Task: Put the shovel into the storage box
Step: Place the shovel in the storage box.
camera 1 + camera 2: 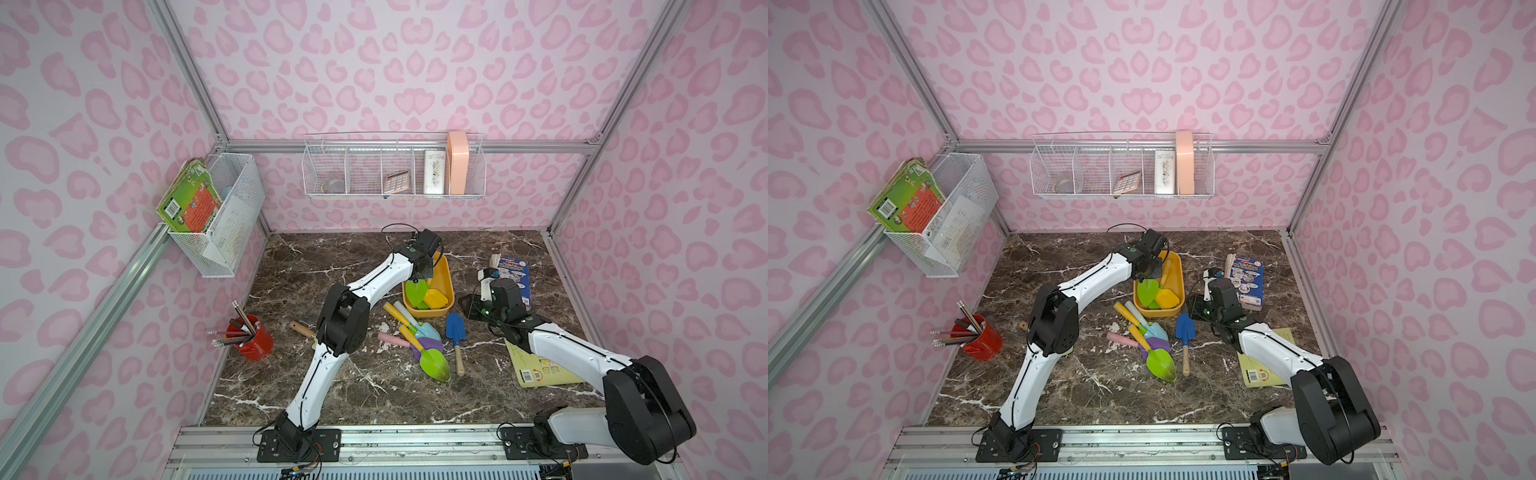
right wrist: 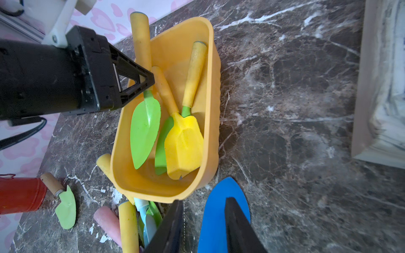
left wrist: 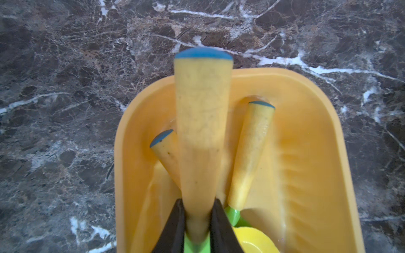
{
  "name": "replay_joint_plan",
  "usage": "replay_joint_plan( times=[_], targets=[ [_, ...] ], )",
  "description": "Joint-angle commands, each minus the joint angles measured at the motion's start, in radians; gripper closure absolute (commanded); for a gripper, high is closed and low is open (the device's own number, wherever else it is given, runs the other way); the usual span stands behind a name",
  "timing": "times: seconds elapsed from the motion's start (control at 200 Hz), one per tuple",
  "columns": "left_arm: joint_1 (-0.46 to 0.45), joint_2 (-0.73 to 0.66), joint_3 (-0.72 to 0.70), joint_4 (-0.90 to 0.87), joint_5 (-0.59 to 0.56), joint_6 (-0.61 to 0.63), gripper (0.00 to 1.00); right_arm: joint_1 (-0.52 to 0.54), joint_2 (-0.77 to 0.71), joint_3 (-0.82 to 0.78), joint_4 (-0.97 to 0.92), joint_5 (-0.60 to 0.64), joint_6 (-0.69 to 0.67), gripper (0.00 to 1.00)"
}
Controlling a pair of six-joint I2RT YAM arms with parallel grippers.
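Yellow-handled green shovel (image 2: 145, 124) sits clamped in the left gripper (image 3: 197, 206), blade inside the storage box (image 1: 448, 286) at one o'clock on the table (image 1: 291, 374), while the right gripper (image 2: 203, 200), narrowly parted and empty, hovers over a blue shovel (image 1: 454, 326).

My left gripper (image 3: 197, 202): black. Shovel (image 2: 144, 127): green blade, yellow handle, blue end cap. Storage box (image 2: 173, 52): plain yellow-orange. Yellow shovel (image 2: 183, 144): yellow blade, yellow handle. Blue shovel (image 1: 455, 326): blue blade, pale wood handle. Small trowel (image 2: 66, 206): pale green blade, wood handle. Table (image 1: 332, 257): dark brown marble, white veins. Walls (image 1: 415, 62): pale pink, darker pink heart-like blotches. Pencil cup (image 1: 257, 343): red. My left arm (image 1: 378, 274): white shell, black joints.
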Motion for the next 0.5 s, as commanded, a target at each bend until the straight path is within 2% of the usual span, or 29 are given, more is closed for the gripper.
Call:
replay_joint_plan(
  times=[0.0,0.23,0.49],
  targets=[
    [-0.002,0.008,0.007,0.008,-0.02,0.004,0.76,0.002,-0.009,-0.005,-0.016,0.015,0.0,0.64],
    [-0.017,-0.024,0.008,0.009,-0.036,0.019,0.63,0.006,-0.025,-0.006,-0.029,0.024,-0.004,0.64],
    [-0.042,-0.111,0.003,-0.023,-0.01,0.031,0.63,0.021,-0.089,0.011,-0.08,0.041,-0.027,0.64]
  ],
)
